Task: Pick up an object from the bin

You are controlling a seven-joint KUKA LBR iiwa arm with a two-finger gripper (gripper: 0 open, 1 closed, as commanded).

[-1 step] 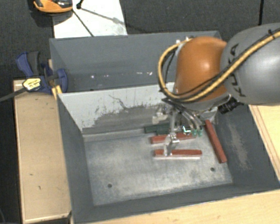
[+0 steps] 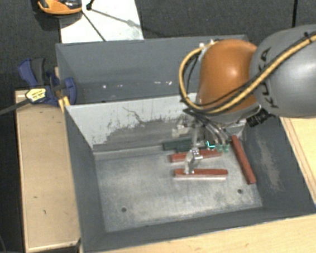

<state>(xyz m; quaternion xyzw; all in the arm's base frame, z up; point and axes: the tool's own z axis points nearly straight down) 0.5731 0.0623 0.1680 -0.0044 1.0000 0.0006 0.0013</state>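
My gripper (image 2: 194, 158) is low in the right half of the bin, under the arm's orange cover. It hangs directly over a red-brown flat bar (image 2: 179, 157) that lies crosswise on the floor. Just in front of that lies a second red-brown bar (image 2: 208, 173) on a pale strip, touching or nearly touching the gripper's tip. A dark green block (image 2: 176, 145) rests behind the gripper near the back wall. Whether anything is held between the gripper's parts cannot be seen.
A third red-brown bar (image 2: 243, 160) lies lengthwise to the right, near the bin's sloping right wall. The arm and its cables cover the bin's back right corner. The left half of the bin floor is bare, scratched metal.
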